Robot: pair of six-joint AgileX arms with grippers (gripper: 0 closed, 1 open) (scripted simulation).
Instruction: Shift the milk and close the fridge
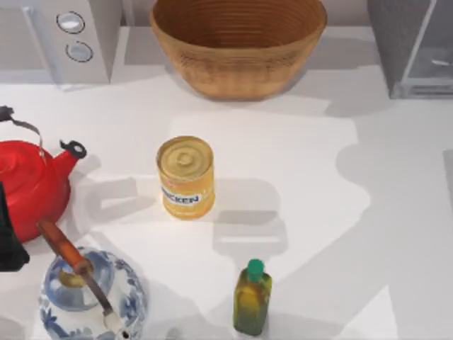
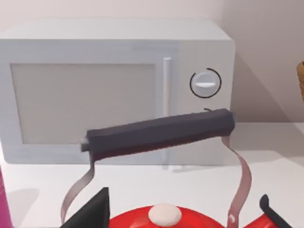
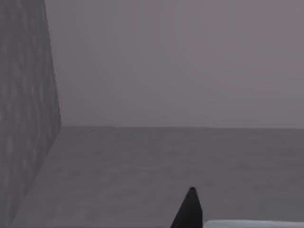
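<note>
The fridge (image 1: 417, 42) stands at the table's back right corner, a grey box with a pale translucent panel (image 1: 435, 53). The milk is out of view. My right gripper (image 3: 190, 213) is low over a grey floor, next to a grey textured wall (image 3: 23, 118). A white edge (image 3: 251, 223) lies right beside it; I cannot tell what that is. My left gripper (image 2: 183, 213) hangs open over the red kettle (image 1: 28, 184) at the table's left edge, its fingers on either side of the kettle's lid knob (image 2: 165, 214) and below the dark handle (image 2: 156, 133).
A yellow can (image 1: 185, 177) stands mid-table and a green-capped oil bottle (image 1: 252, 297) near the front. A blue-and-white teapot (image 1: 92, 294) sits front left. At the back are a wicker basket (image 1: 237, 42) and a light grey appliance with two knobs (image 1: 74, 35).
</note>
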